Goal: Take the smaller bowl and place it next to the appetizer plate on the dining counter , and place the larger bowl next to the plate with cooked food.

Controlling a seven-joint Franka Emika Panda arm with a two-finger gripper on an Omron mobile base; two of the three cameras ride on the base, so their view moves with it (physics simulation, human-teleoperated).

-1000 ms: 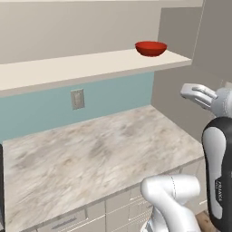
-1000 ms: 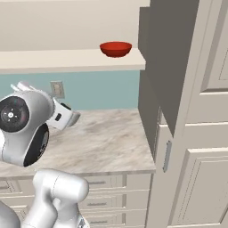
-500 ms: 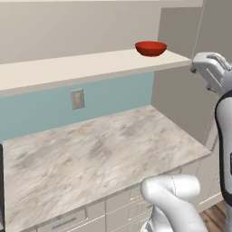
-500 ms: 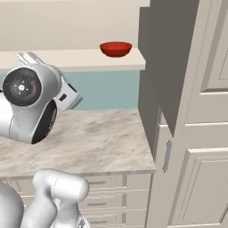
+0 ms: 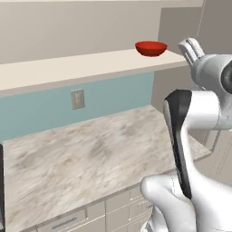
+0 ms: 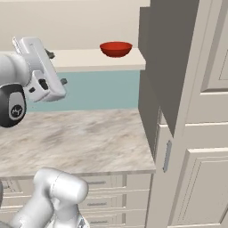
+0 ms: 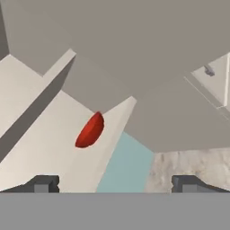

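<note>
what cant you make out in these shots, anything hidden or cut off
- Inside of the smaller bowl on the shelf: both base views look from below its rim, the hand view sees it edge-on, so its contents cannot be told.
- Pincer: the hand view's bottom edge cuts off all but the two spread tips.
- Counter: the arm covers its right end in the left base view.
- Wall plate: too small to tell outlet from switch.

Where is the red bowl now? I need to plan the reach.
The red bowl sits on the shelf above the counter, at its right end beside the tall cabinet.
</note>
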